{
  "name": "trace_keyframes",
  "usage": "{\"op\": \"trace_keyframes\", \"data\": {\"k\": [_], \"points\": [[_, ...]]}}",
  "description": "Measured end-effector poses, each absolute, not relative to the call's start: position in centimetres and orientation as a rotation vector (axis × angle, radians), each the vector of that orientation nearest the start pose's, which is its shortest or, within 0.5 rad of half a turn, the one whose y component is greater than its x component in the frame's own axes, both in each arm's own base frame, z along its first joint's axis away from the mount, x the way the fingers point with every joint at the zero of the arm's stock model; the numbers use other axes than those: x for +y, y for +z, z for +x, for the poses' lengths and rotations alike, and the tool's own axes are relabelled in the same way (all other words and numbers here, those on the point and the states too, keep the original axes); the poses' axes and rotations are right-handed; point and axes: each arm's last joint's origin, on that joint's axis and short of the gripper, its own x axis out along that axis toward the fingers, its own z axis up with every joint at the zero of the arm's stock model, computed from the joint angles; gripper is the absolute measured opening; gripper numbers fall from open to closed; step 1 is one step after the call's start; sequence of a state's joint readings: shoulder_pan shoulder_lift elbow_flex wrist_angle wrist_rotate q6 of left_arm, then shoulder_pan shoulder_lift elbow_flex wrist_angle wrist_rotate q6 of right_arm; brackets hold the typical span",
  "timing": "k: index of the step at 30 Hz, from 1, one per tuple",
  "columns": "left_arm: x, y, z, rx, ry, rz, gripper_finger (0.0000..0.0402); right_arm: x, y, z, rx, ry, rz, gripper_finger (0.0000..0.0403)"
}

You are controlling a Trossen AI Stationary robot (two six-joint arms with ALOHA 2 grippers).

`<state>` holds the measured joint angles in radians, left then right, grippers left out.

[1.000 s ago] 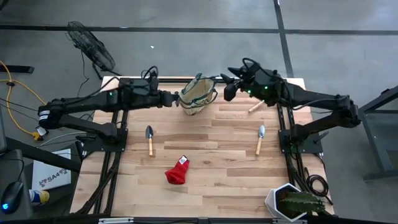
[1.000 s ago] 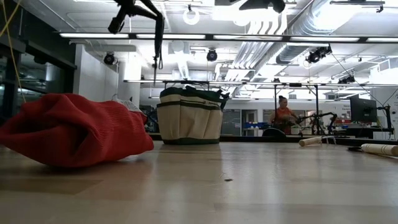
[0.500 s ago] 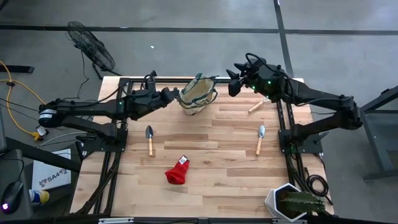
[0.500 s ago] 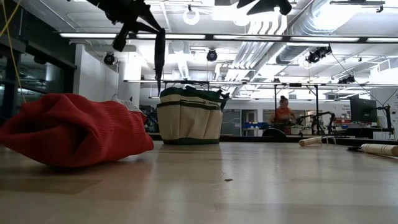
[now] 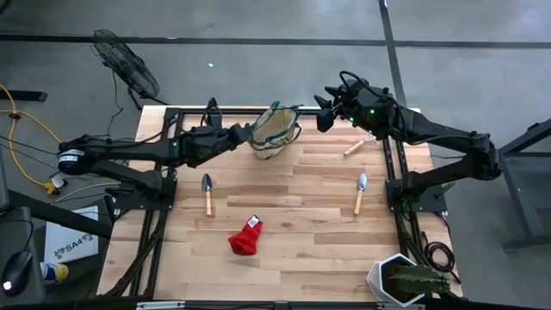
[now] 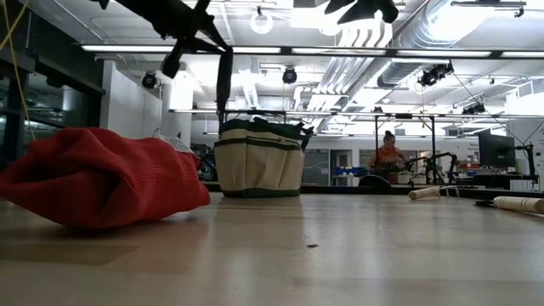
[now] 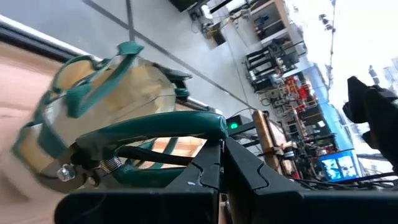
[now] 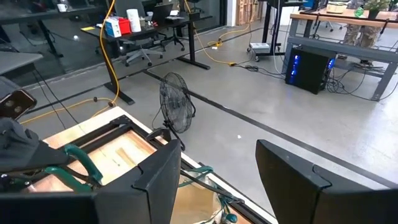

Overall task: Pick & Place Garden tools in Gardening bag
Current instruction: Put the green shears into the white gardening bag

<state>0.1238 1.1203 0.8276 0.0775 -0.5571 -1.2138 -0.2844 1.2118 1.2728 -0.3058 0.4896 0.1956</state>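
Note:
The gardening bag (image 5: pixel 274 131) stands upright on its base at the table's far middle, also in the low view (image 6: pixel 259 161). My left gripper (image 5: pixel 244 134) is at the bag's left side, shut on teal-handled pruning shears (image 7: pixel 155 127), which hang above the bag's left rim (image 6: pixel 223 81). My right gripper (image 5: pixel 323 116) hovers open at the bag's right, above its handles (image 8: pixel 81 163), with nothing between the fingers. Two wooden-handled trowels (image 5: pixel 207 194) (image 5: pixel 360 191), another wooden-handled tool (image 5: pixel 353 148) and a red fabric piece (image 5: pixel 245 237) lie flat on the table. My left gripper pinches the shears between its two fingers at the teal handles (image 7: pixel 208 127), near their free ends. The spring and pivot end (image 7: pixel 93 168) sticks out away from the fingers. The shears are lifted clear, their dark blade end pointing down (image 6: pixel 223 106) just over the bag's left rim.
A spiky plant in a white pot (image 5: pixel 405 280) stands at the near right corner. A fan (image 5: pixel 129 65) stands off the far left corner. A person (image 6: pixel 388 155) sits far behind the table. Bare wood lies between the tools in the table's middle.
My left gripper has sunk and gone toward the bag, rolling as it went. The shears it holds have come lower and closer over the bag's left rim. My right gripper has drifted slightly toward the far edge, still open.

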Motion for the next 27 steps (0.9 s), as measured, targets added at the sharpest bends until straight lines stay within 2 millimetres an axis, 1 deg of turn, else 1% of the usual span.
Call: {"op": "trace_keyframes", "data": {"k": [6,20,27], "points": [[4.65,30.82,24.91,-0.247,0.704,-1.098,0.0000,-8.56,40.29,24.44,0.177,-0.792,0.151,0.0200],[4.82,30.74,24.76,-0.282,0.773,-1.077,0.0000,-8.57,40.28,24.45,0.177,-0.793,0.153,0.0200],[4.74,30.35,25.23,-0.267,0.774,-1.074,0.0000,-8.57,40.27,24.45,0.177,-0.793,0.153,0.0200]]}}
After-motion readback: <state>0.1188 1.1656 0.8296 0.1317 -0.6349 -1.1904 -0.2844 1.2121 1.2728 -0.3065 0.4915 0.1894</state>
